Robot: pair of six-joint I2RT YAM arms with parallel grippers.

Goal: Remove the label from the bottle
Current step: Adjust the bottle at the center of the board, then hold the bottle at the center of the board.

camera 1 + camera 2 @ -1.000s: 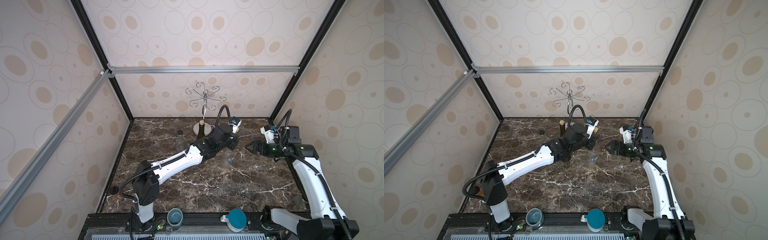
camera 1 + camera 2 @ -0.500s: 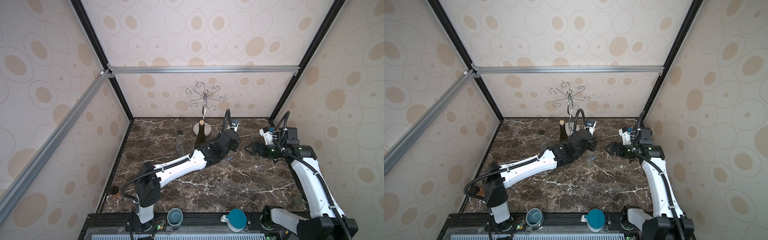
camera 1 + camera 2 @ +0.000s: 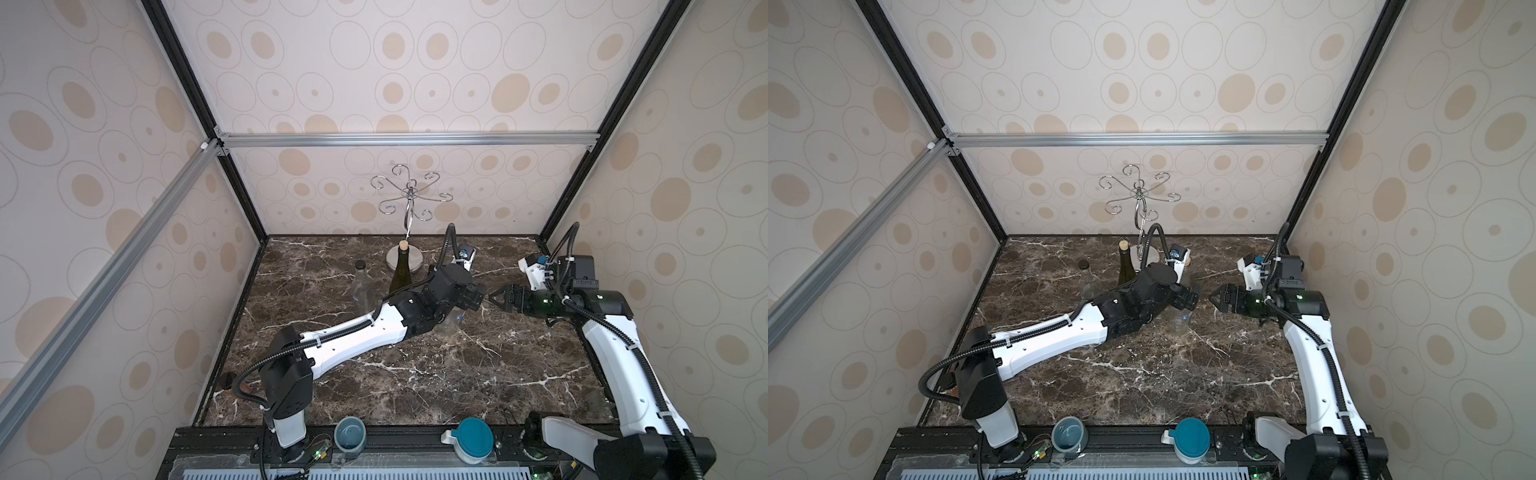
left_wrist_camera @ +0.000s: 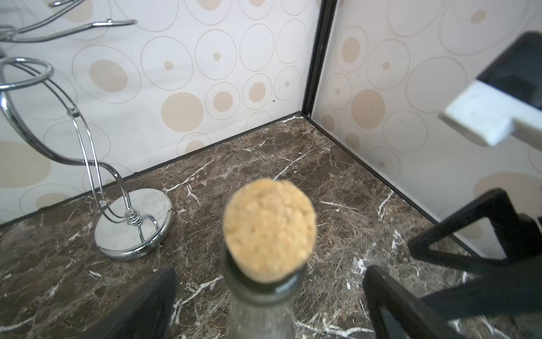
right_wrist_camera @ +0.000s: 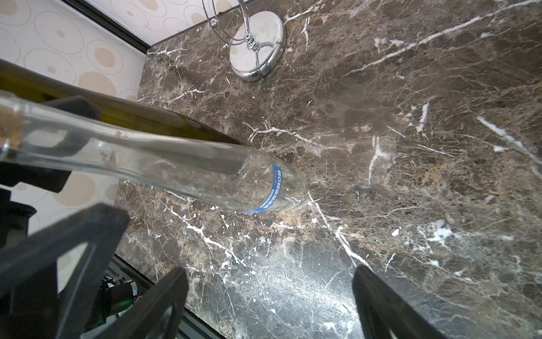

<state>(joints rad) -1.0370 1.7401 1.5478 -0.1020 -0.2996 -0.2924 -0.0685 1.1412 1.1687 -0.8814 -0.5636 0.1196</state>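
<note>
Front rail: a blue-grey cup (image 3: 350, 434) and a teal-lidded jug (image 3: 471, 438) sit below the marble table (image 3: 415, 386), apart from the work.

Mid-table: bare marble runs from the front edge up to the clear bottle (image 5: 176, 164), crossed only by the left arm lying diagonally. More bare marble lies toward the right wall.

Task item: the bottle stands upright near the table's centre, plugged with a cork (image 4: 268, 229). The label (image 5: 274, 187) is a narrow blue band with white print ringing the lower body just above the base. Whether any edge has lifted cannot be told.

Left gripper (image 3: 477, 296): fingers spread, one on each side of the corked neck, neither touching.

Right gripper (image 3: 498, 297): fingers spread, holding nothing, near the neck and facing the left gripper.

Behind: a green wine bottle (image 3: 400, 274) stands just beside the left wrist, and a black-capped clear bottle (image 3: 363, 291) stands to its left. A chrome glass rack (image 3: 409, 195) stands near the back wall.
</note>
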